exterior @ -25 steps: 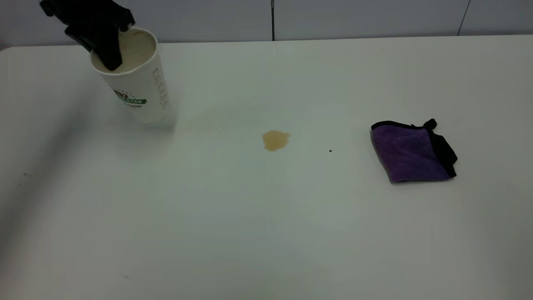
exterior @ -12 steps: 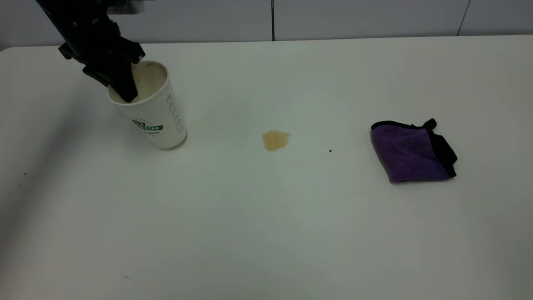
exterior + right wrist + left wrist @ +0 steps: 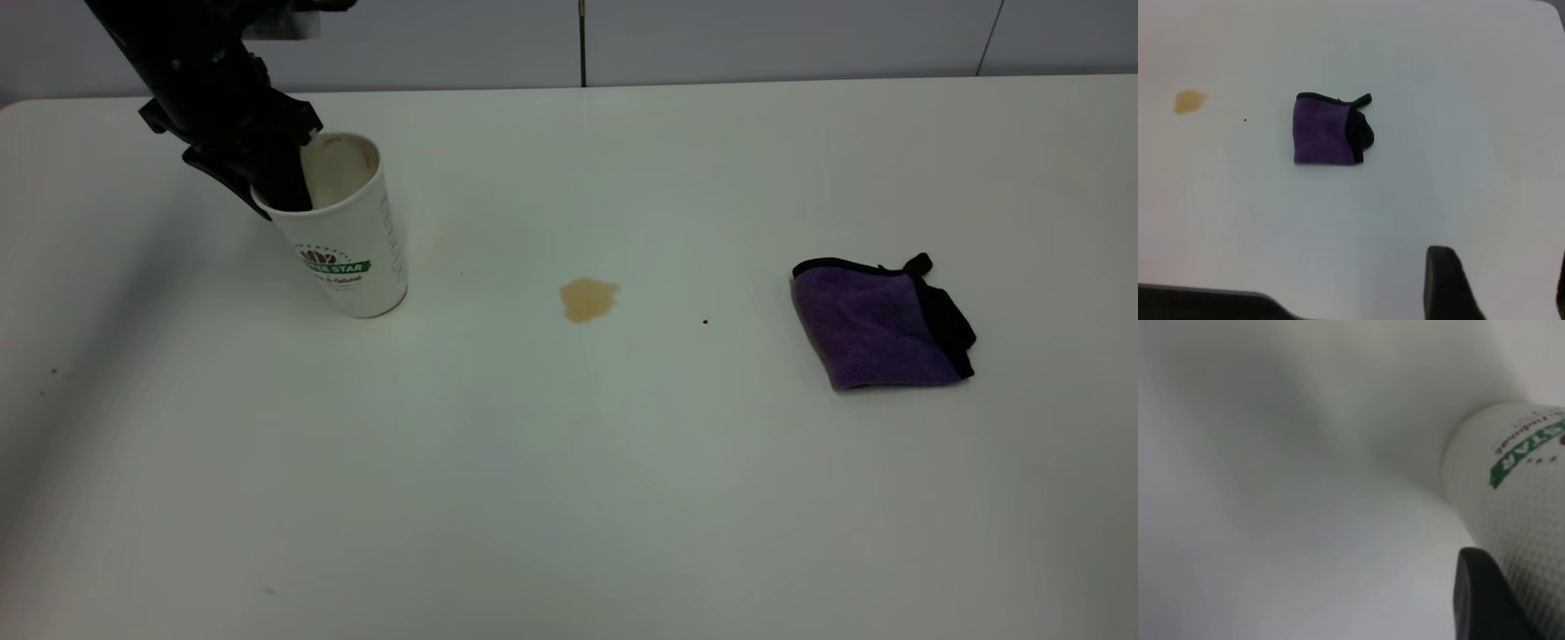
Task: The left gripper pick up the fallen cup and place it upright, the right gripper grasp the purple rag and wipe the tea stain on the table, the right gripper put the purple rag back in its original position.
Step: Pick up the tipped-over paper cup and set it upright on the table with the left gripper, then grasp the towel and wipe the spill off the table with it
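The white cup point(image 3: 351, 249) with the green COFFEE STAR band stands on its base at the table's point(image 3: 569, 498) back left, leaning slightly. My left gripper point(image 3: 277, 188) is opening at the cup's rim, one finger inside the mouth and one outside. In the left wrist view the cup's ribbed wall point(image 3: 1518, 487) lies against one black finger point(image 3: 1485, 600). The light-brown tea stain point(image 3: 588, 299) is at mid-table. The purple rag point(image 3: 876, 324) lies folded at the right. The right wrist view shows the rag point(image 3: 1328, 130) and the stain point(image 3: 1189, 101) far from my open, empty right gripper point(image 3: 1501, 293).
A tiny black speck point(image 3: 705, 322) lies between the stain and the rag. The table's back edge meets a grey wall point(image 3: 711, 36). A faint pale smear point(image 3: 440, 244) marks the table right of the cup.
The left gripper has lowered the cup from a lifted, tilted pose until its base rests on the table, and turned it nearly upright. The rag and stain have not moved.
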`<state>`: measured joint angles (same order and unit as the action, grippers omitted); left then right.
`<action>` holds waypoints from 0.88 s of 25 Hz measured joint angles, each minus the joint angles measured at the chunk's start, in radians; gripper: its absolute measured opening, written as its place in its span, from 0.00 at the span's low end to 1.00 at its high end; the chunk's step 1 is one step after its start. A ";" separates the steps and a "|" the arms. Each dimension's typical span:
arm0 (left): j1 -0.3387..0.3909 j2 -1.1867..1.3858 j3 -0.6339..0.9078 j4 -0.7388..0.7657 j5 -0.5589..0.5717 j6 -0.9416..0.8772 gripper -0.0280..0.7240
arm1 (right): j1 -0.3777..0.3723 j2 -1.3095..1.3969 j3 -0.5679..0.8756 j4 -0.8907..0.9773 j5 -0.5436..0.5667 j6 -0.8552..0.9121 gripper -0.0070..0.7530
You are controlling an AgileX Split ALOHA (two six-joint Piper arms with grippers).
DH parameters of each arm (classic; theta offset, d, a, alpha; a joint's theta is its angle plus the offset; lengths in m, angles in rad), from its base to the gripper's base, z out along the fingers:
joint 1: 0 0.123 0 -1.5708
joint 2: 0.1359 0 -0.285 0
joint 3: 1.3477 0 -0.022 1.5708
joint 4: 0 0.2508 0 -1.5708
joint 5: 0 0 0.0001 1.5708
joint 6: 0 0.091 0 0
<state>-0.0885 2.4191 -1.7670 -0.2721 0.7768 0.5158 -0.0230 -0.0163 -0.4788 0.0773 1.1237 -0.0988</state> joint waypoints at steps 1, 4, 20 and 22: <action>0.000 -0.007 0.000 -0.002 0.000 -0.001 0.46 | 0.000 0.000 0.000 0.000 0.000 0.000 0.57; 0.000 -0.043 0.000 -0.004 0.011 -0.002 0.62 | 0.000 0.000 0.000 0.000 0.000 0.000 0.57; -0.061 -0.467 -0.020 -0.021 0.299 -0.065 0.73 | 0.000 0.000 0.000 0.000 0.000 0.000 0.57; -0.078 -0.538 -0.023 -0.020 0.353 -0.086 0.73 | 0.000 0.000 0.000 0.000 0.000 0.000 0.57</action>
<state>-0.1669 1.8809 -1.7899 -0.2922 1.1294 0.4301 -0.0230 -0.0163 -0.4788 0.0773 1.1237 -0.0988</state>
